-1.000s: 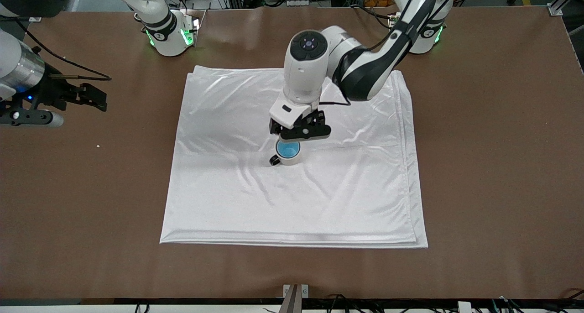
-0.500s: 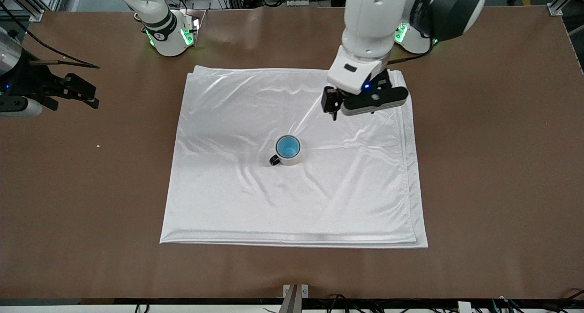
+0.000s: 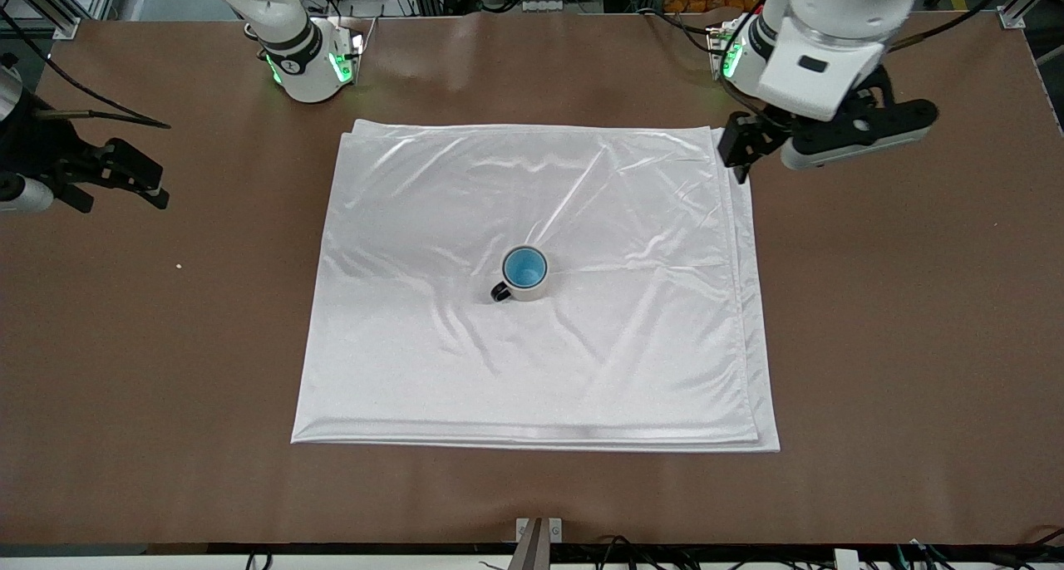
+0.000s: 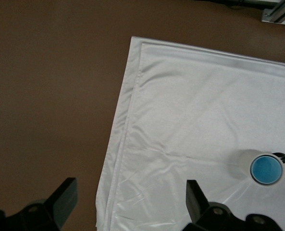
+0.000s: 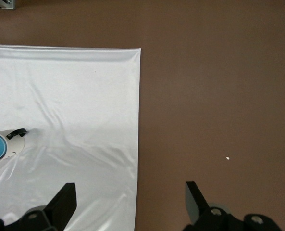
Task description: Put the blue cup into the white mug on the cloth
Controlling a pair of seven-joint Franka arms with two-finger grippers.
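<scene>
The blue cup (image 3: 524, 267) stands inside the white mug (image 3: 526, 288), which sits upright on the middle of the cloth (image 3: 532, 370) with its black handle toward the front camera. My left gripper (image 3: 742, 148) hangs open and holds nothing, over the cloth's edge at the left arm's end. In the left wrist view its fingers (image 4: 196, 196) frame that edge of the cloth (image 4: 190, 106), with the mug (image 4: 242, 163) and cup (image 4: 266, 169) farther off. My right gripper (image 3: 137, 178) waits open over bare table at the right arm's end. The right wrist view shows the mug (image 5: 13, 143).
The brown table (image 3: 898, 321) runs wide around the cloth. A small white speck (image 3: 178, 265) lies on it toward the right arm's end. The arm bases (image 3: 312, 67) stand along the table's edge farthest from the front camera. A metal bracket (image 3: 539, 527) sits at the nearest edge.
My left gripper rose from just above the mug and drew back toward its own base, open throughout. The blue cup stayed in the mug. My right gripper drifted slightly outward.
</scene>
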